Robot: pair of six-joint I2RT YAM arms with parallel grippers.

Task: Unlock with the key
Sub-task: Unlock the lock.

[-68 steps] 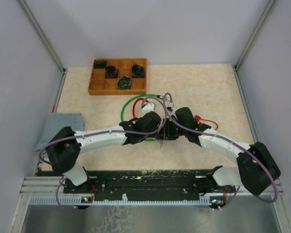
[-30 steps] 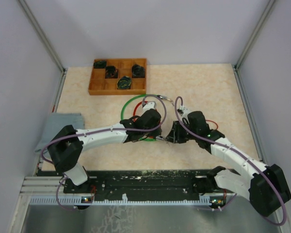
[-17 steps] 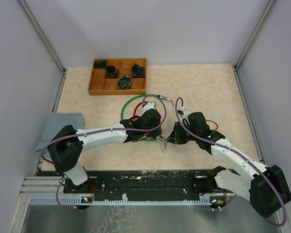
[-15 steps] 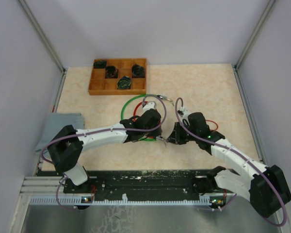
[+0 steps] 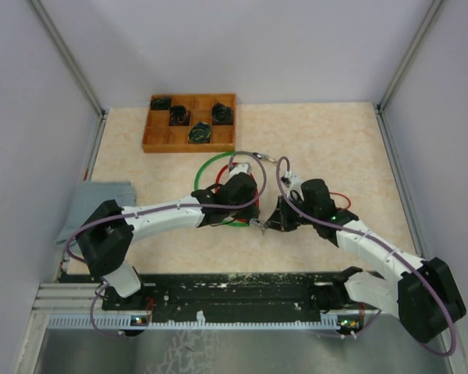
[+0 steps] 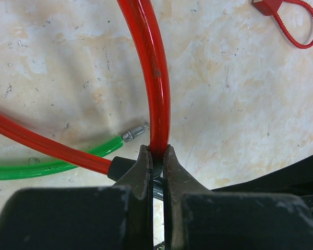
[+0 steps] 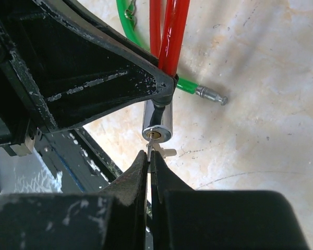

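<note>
Top external view: on the beige marble-pattern table point(image 5: 320, 140) both arms reach to the centre, the left gripper point(image 5: 248, 212) and right gripper point(image 5: 267, 224) facing each other, close together. A green plastic-sheathed cable loop point(image 5: 205, 167) lies under the left wrist. A compartmented wooden tray point(image 5: 183, 146) sits toward the far edge and a grey cloth point(image 5: 101, 204) at the left edge, both well apart from the work. Left wrist view: the left gripper's jaws are nearly closed, pinching the red plastic-sheathed cable point(image 6: 157, 73) just where it enters a black fitting. The green cable's bare metal tip point(image 6: 134, 134) lies just beside it, and a thin red plastic tie point(image 6: 269, 6) lies apart on the table. Right wrist view: the right gripper's jaws are narrow, clamping a small silver key point(image 7: 157, 151). The key's tip is at the brass keyway in the end face of the chrome lock cylinder point(image 7: 158, 121). The cylinder hangs tilted from the left gripper's black fingers, with the red cable running out of its far end.
</note>
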